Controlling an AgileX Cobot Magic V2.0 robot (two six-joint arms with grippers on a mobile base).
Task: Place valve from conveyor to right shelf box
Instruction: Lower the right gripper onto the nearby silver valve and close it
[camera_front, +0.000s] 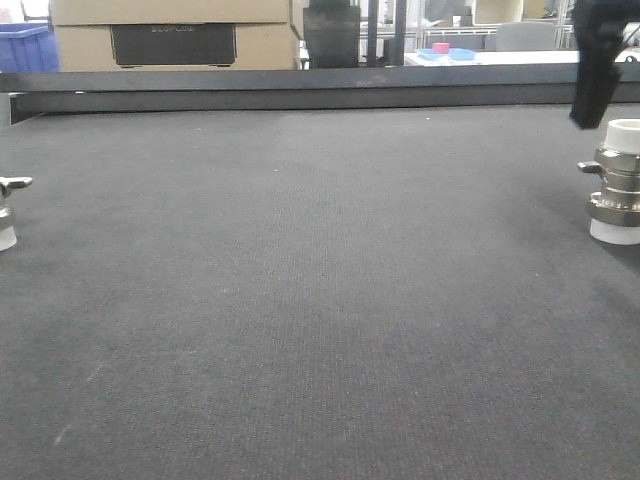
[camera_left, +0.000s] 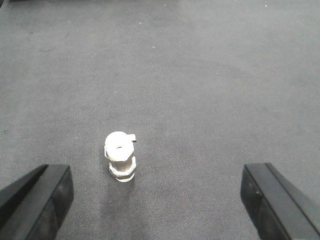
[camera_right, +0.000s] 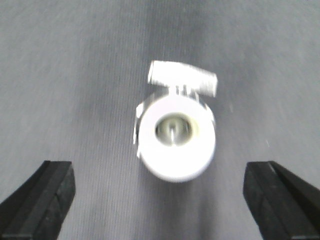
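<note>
1. The valve (camera_front: 618, 180) stands upright on the dark woven conveyor tabletop (camera_front: 300, 300), at the 3 o'clock edge of the front view. It has a white cap at top and bottom and silvery metal between.
2. The right wrist view is blurred and looks down on the valve. The top cap is a white ring near the centre, and the wing handle (camera_right: 183, 78) lies at 12 o'clock of it.
3. The right pincer (camera_right: 159, 197) is spread wide and holds nothing. Its black fingers (camera_right: 42, 197) show at 7 and 5 o'clock, clear of the valve on both sides. In the front view a dark part of this pincer hangs just above the valve, toward 11 o'clock.
4. A second valve (camera_front: 6, 212) stands at the 9 o'clock edge of the front view, cut by the frame. In the left wrist view it (camera_left: 120, 157) is upright at about 7 o'clock of centre, with its handle toward 2 o'clock.
5. The left pincer (camera_left: 156, 197) is also wide open and empty, with its fingers in the lower corners, apart from the second valve.
6. Beyond the black edge rail (camera_front: 300, 88), a cardboard box (camera_front: 175, 35) sits at 11 o'clock and a blue crate (camera_front: 22, 45) at 10 o'clock.
</note>
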